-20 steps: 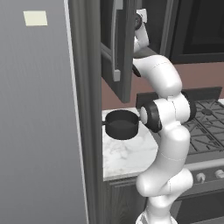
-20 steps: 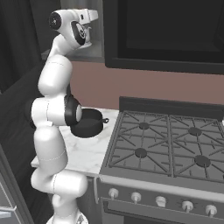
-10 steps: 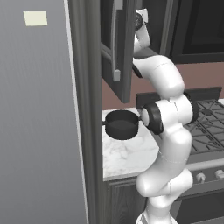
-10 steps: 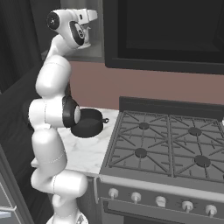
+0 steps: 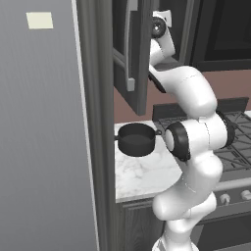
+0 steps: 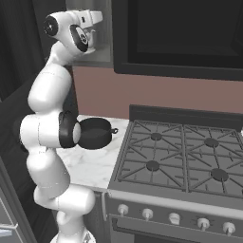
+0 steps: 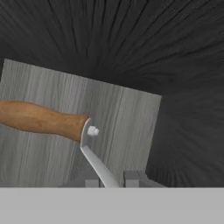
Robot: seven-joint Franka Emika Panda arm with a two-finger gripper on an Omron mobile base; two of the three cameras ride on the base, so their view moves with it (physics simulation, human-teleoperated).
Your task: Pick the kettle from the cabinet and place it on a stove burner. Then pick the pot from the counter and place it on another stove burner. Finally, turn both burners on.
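Reaching high into the open cabinet (image 5: 131, 54), the arm stands beside the pot (image 5: 137, 139) on the counter (image 5: 142, 176). Right base view: burners (image 6: 153, 165) bare. Hand view: claw (image 7: 111, 178) pinching the kettle (image 7: 94, 151) handle's metal strip.

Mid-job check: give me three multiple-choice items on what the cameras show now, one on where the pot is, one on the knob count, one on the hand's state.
1. Where is the pot?
A. on the counter left of the stove
B. on a burner
C. inside the cabinet

2. How many knobs show on the stove front in the right base view?
A. two
B. five
C. eight

3. What is the hand doing?
A. hanging open over the stove
B. shut on the kettle handle
C. shut on the pot

Key: 1 A, the pot sits on the marble beside the grates. 2 B, five silver knobs line the front. 3 B, the hand view shows the fingers closed on the handle's metal strap inside the cabinet.
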